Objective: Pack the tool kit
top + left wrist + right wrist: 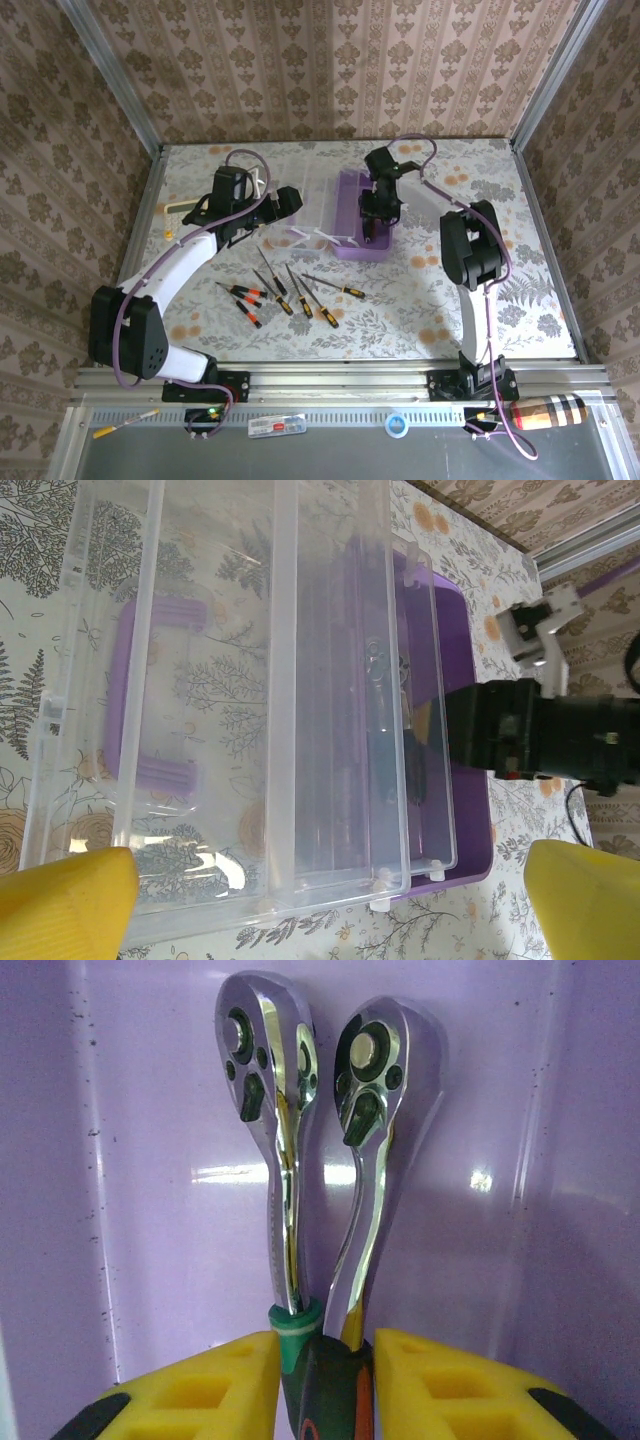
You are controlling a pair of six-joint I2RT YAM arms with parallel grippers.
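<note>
Our right claw is opening around the rubbery handles of two chrome ratchets, inside the purple box. We judge them heavy, stiff and slick on the steel, so the handles are the place to hold. Our left claw hangs spread wide above the clear lid. The screwdrivers lie loose on the worktop.

Gleams like a mirror: polished chrome metal on the ratchet wrenches. Looks glossy, smooth and translucent on the purple plastic box; clear, shiny plastic on the lid.
</note>
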